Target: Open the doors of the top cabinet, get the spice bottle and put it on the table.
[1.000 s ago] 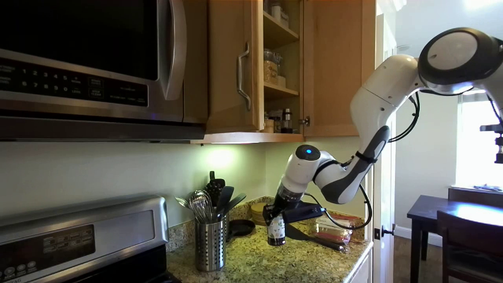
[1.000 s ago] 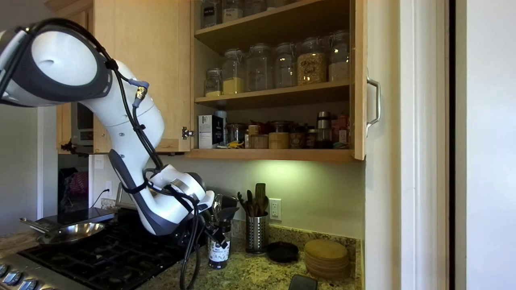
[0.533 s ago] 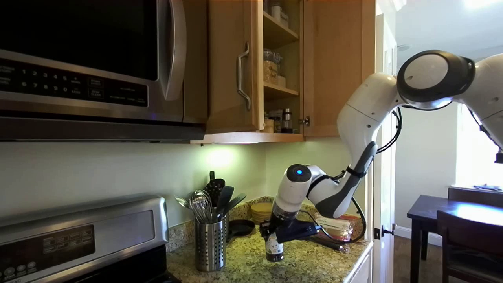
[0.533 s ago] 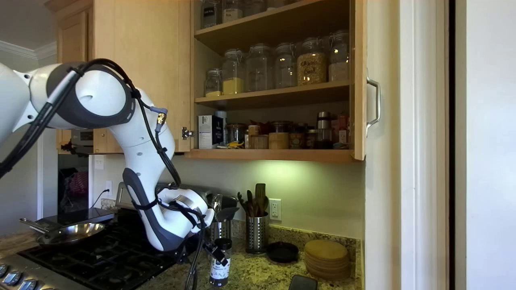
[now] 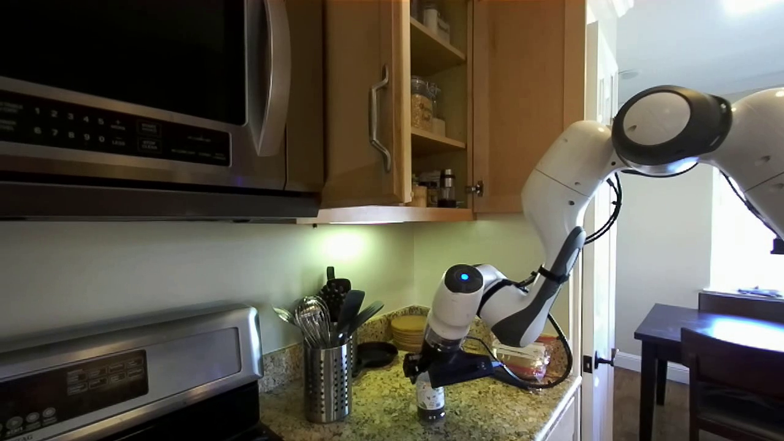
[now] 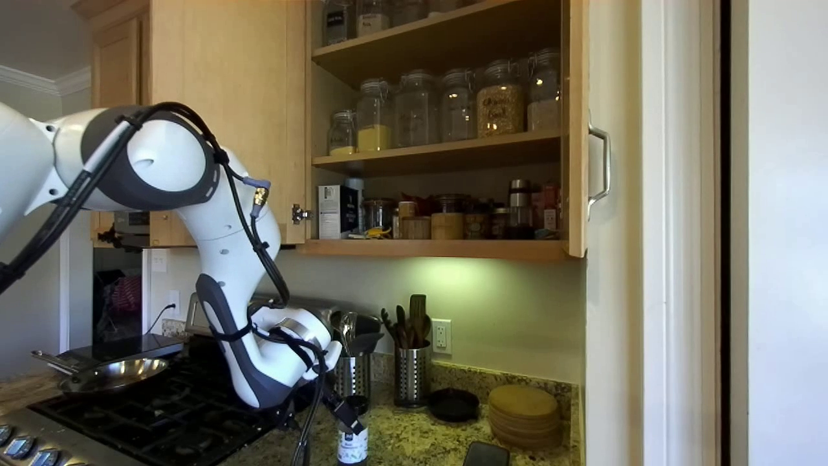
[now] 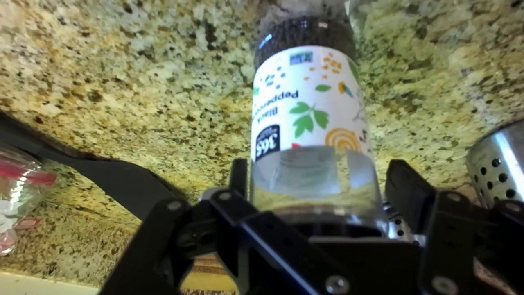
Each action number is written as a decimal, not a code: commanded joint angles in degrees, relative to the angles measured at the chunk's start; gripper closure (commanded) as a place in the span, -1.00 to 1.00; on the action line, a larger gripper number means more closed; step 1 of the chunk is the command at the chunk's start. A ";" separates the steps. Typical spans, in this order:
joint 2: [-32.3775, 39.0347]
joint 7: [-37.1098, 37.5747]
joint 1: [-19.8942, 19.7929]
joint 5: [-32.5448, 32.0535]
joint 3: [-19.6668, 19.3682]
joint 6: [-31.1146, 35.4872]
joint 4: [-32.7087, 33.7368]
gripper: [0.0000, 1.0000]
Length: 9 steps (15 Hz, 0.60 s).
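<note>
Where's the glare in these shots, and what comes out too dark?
In both exterior views, a bright glow sits on the wall under the cabinet; in an exterior view, the window is washed out and the microwave glass nearly black; in the wrist view, small glints mark the dark far end of the bottle.

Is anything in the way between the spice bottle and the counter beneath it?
Nothing visible is. In the wrist view, counter shows just past the base of the spice bottle; the black utensil and the perforated metal canister sit off to either side. Whether base and counter touch, I cannot tell.
</note>
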 commanded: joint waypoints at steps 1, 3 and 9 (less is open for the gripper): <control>-11.05 -2.69 -1.62 2.18 0.89 1.71 -9.10 -1.00; -15.70 -7.12 -2.46 5.80 1.71 2.68 -12.60 -1.00; -26.76 -28.40 -3.31 27.08 3.49 4.20 -20.05 -1.00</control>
